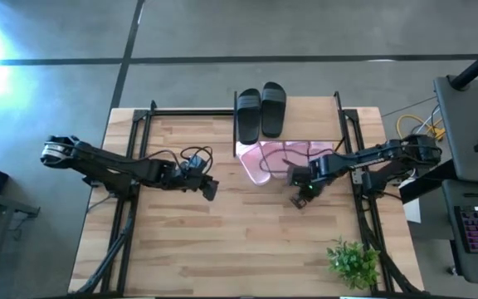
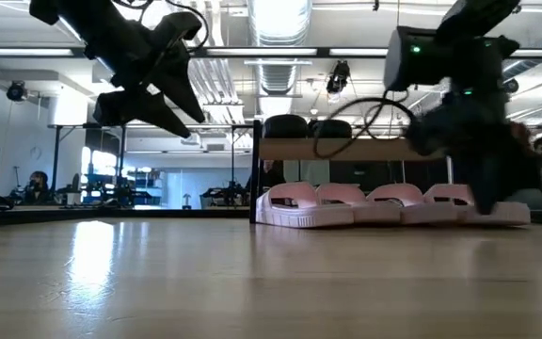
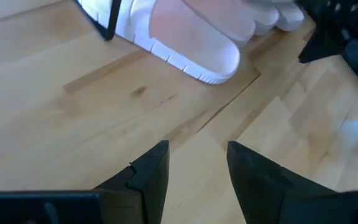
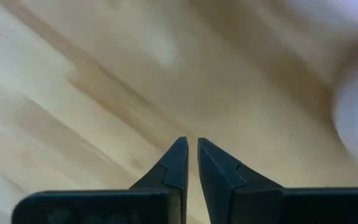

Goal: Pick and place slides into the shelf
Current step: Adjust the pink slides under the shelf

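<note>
Sandals fill the low black metal shelf [image 1: 338, 112] with its light wooden plank, at the far middle of the pale wooden surface [image 1: 222, 241]. Two black slip-on slides [image 1: 260, 110] lie side by side on the plank on top. Four pale pink slides [image 2: 393, 205] with wide straps sit in a row under the plank, down on the surface, touching each other.

The right claw [image 1: 302, 198] is low over the surface, just near of the pink row and close to its right end. Its two dark fingers [image 4: 178, 167] are nearly together, with only a thin gap, and they hold nothing.

The left claw [image 1: 209, 189] hangs up in the air, left of the shelf and well apart from it. Its fingers [image 3: 154, 171] are apart and empty. Past them you can see the heel of the leftmost pink slide.

A small green plant [image 1: 353, 262] stands at the near right corner.
</note>
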Robot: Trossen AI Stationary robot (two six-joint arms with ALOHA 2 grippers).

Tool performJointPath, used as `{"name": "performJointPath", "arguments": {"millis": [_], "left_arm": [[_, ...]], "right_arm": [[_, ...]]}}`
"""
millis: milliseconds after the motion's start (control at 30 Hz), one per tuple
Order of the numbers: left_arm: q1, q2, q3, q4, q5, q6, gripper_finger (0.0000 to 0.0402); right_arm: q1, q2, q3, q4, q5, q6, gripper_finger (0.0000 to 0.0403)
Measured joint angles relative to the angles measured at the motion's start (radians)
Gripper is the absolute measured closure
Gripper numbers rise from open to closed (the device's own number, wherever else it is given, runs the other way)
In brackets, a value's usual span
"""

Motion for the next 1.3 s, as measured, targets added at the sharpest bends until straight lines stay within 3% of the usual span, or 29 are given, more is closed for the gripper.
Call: {"name": "performJointPath", "arguments": {"millis": [100, 233, 400, 667, 733, 900, 967, 1100, 1300], "left_arm": [[0.0, 0.009, 0.002, 0.011, 0.0, 0.001, 0.0254], [0.0, 0.008, 0.002, 0.016, 0.0, 0.001, 0.0254], [0.0, 0.008, 0.002, 0.016, 0.0, 0.001, 0.0254], [0.0, 0.008, 0.003, 0.017, 0.007, 0.0, 0.0254], [0.0, 0.008, 0.003, 0.017, 0.007, 0.0, 0.0254], [-0.001, 0.008, 0.003, 0.017, 0.008, 0.001, 0.0254], [0.0, 0.008, 0.003, 0.017, 0.008, 0.001, 0.0254], [0.0, 0.008, 0.003, 0.017, 0.008, 0.001, 0.0254], [0.0, 0.008, 0.003, 0.017, 0.011, 0.001, 0.0254]], "right_arm": [[0.034, -0.006, -0.008, -0.165, 0.04, 0.054, 0.0374], [0.039, -0.009, -0.039, -0.255, 0.118, 0.124, 0.0374], [0.017, -0.008, -0.072, -0.146, 0.203, 0.113, 0.0374], [-0.053, -0.008, -0.086, -0.143, 0.496, 0.171, 0.0374], [-0.072, -0.008, -0.086, -0.138, 0.474, 0.145, 0.0374], [-0.077, -0.009, -0.081, -0.082, 0.194, 0.021, 0.0374], [-0.062, -0.009, -0.081, -0.004, 0.148, -0.002, 0.0374], [-0.061, -0.007, -0.08, 0.159, 0.182, 0.03, 0.0374], [-0.076, -0.004, -0.079, 0.188, 0.485, 0.094, 0.0374]]}}
